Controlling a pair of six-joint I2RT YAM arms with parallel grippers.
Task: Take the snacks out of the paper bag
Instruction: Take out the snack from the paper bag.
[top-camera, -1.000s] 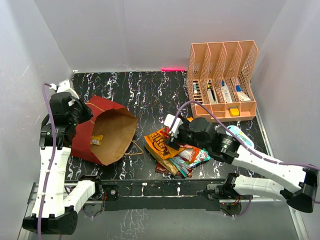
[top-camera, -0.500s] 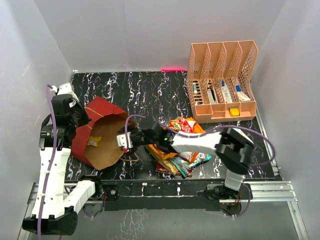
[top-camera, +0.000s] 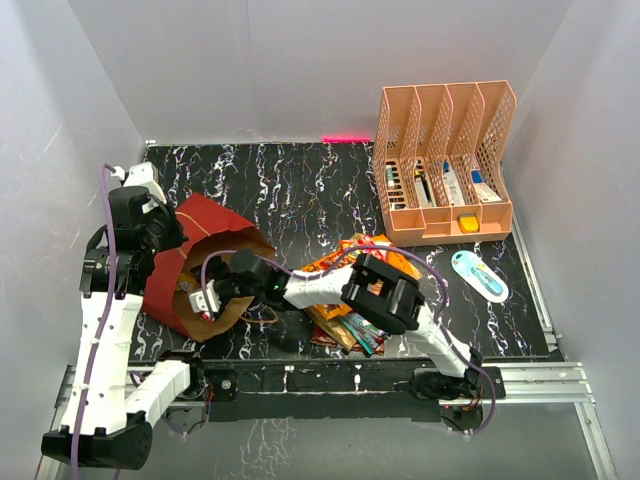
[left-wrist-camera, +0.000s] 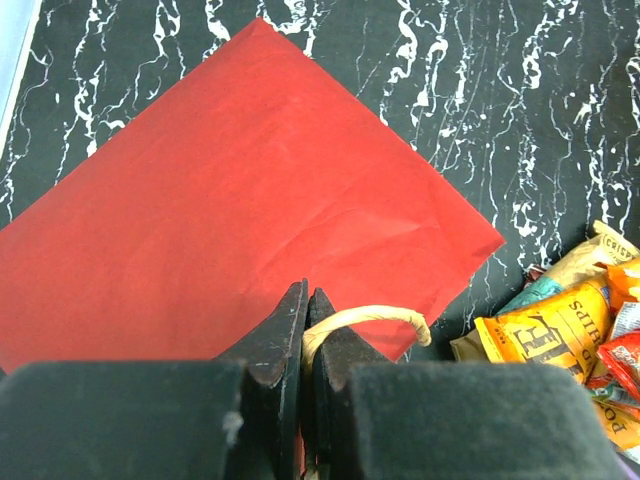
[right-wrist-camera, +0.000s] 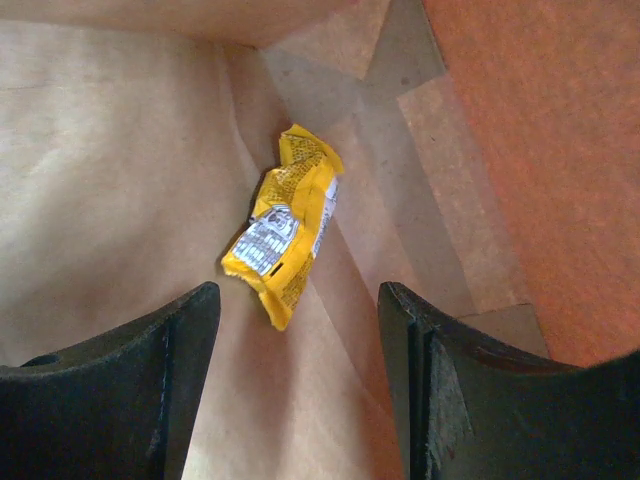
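We see the paper bag (left-wrist-camera: 250, 190) as matt red paper outside w/ faint creases; inside it's plain brown kraft, matt, a bit rough. Its handle (left-wrist-camera: 365, 318) = twisted paper cord. The snacks (left-wrist-camera: 548, 330): glossy crinkled foil, incl. the yellow packet (right-wrist-camera: 288, 225). We read the table (top-camera: 300, 190) as smooth, black marble-look. The file organiser (top-camera: 445, 110): peach perforated plastic.

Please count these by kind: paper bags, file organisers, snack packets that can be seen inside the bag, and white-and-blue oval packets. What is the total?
paper bag: 1
file organiser: 1
yellow snack packet, seen inside the bag: 1
white-and-blue oval packet: 1
Total: 4
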